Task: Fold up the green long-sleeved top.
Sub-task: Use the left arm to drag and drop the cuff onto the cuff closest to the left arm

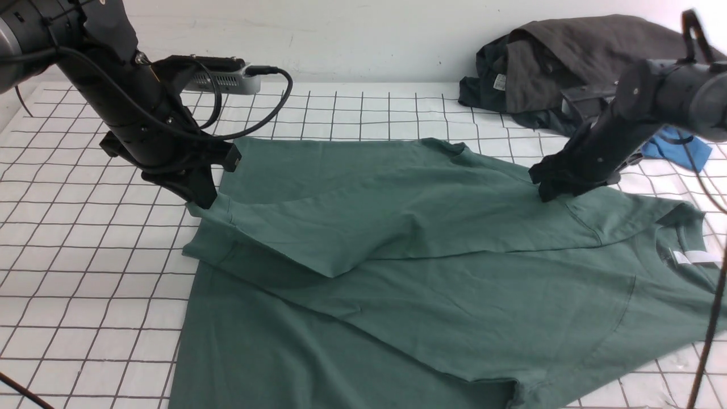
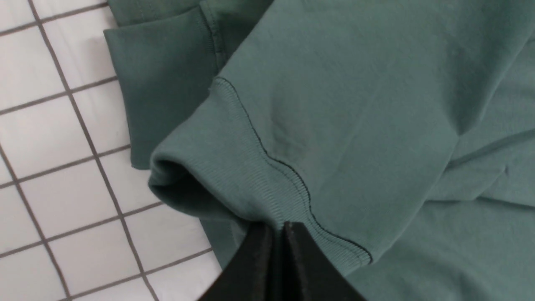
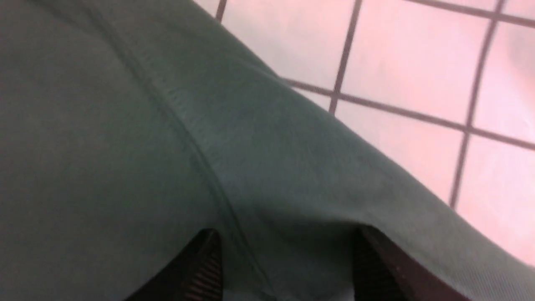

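Observation:
The green long-sleeved top (image 1: 431,267) lies spread on the white gridded table (image 1: 74,255), its white neck label (image 1: 690,257) at the right. One sleeve is folded across the body toward the left. My left gripper (image 1: 203,200) is shut on that sleeve's ribbed cuff (image 2: 234,167); its jaws (image 2: 279,228) are pinched together on the cuff's edge. My right gripper (image 1: 554,190) sits on the top's far shoulder near the sleeve seam. In the right wrist view its jaws (image 3: 286,255) stand wide apart, with green cloth (image 3: 175,167) lying between and over them.
A pile of dark grey and black clothes (image 1: 573,62) lies at the back right, with a bright blue garment (image 1: 676,149) beside it. A grey box with a cable (image 1: 227,79) is the camera on my left arm. A dark cable (image 1: 710,329) hangs at the right edge.

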### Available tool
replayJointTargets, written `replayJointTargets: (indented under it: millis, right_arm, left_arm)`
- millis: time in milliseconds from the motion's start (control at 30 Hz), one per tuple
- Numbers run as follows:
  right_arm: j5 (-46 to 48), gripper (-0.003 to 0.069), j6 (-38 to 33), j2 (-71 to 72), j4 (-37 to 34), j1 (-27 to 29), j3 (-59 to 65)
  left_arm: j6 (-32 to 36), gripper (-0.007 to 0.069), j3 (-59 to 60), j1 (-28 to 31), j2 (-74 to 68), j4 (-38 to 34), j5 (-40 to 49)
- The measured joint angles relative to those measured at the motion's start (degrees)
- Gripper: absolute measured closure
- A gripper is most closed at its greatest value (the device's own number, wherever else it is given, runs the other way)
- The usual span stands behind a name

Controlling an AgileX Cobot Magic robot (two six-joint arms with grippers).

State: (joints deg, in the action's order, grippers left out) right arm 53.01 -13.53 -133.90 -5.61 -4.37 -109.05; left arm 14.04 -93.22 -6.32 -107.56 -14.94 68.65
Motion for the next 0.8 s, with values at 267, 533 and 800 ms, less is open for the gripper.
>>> replayJointTargets:
  millis: [267,533,800]
  right_arm:
    - [8.7,0.0615,-3.6,-4.8,1.1,-0.9,-10.7]
    - [8.8,0.0672,-4.2,-5.9,9.0,0.2,-16.9]
    - [11.4,0.0666,-4.4,-5.9,2.0,1.6,-18.4]
  left_arm:
    - [0.4,0.0620,0.0,0.0,0.0,0.0,0.5]
    - [0.4,0.0620,0.0,0.0,0.0,0.0,0.5]
    - [0.5,0.0599,0.0,0.0,0.0,0.1,0.1]
